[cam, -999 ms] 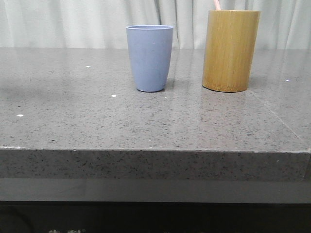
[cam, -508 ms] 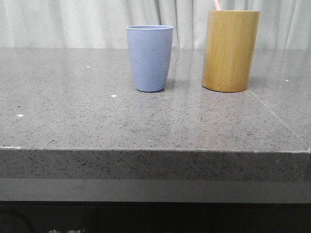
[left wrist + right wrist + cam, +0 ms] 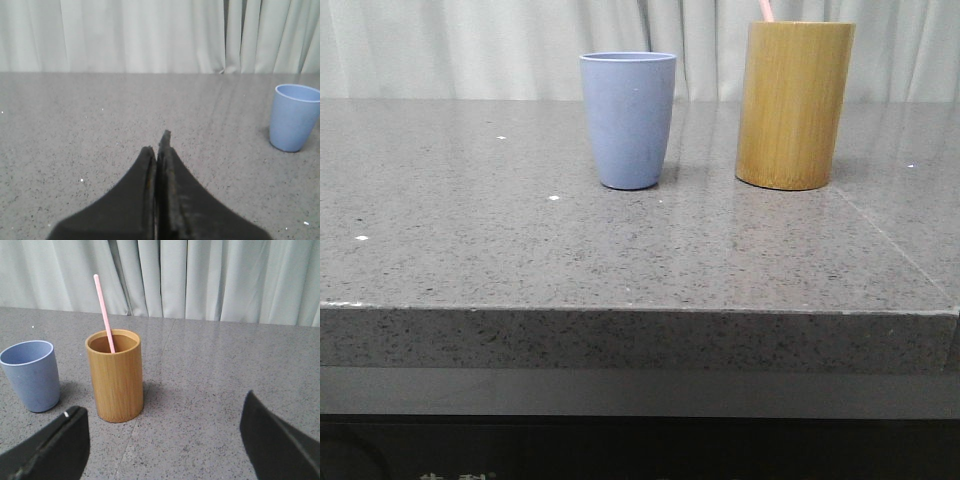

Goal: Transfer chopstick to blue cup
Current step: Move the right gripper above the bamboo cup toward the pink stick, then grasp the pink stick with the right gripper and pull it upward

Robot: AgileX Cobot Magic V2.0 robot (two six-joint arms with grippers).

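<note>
The pale blue cup point(image 3: 628, 118) stands upright on the grey stone table, left of a taller tan bamboo holder point(image 3: 794, 104). A pink chopstick point(image 3: 104, 313) leans inside the holder; only its tip point(image 3: 766, 10) shows in the front view. The right wrist view has the blue cup point(image 3: 31, 375) beside the bamboo holder point(image 3: 115, 375). My right gripper point(image 3: 160, 432) is open, nothing between its fingers, with the holder some way ahead of them. My left gripper point(image 3: 158, 145) is shut on nothing, above bare table, the blue cup point(image 3: 294, 117) off to one side. Neither gripper shows in the front view.
The grey speckled table point(image 3: 520, 240) ends in a front edge point(image 3: 620, 310) close to the camera. A seam point(image 3: 890, 240) runs across its right part. Pale curtains point(image 3: 470, 50) hang behind.
</note>
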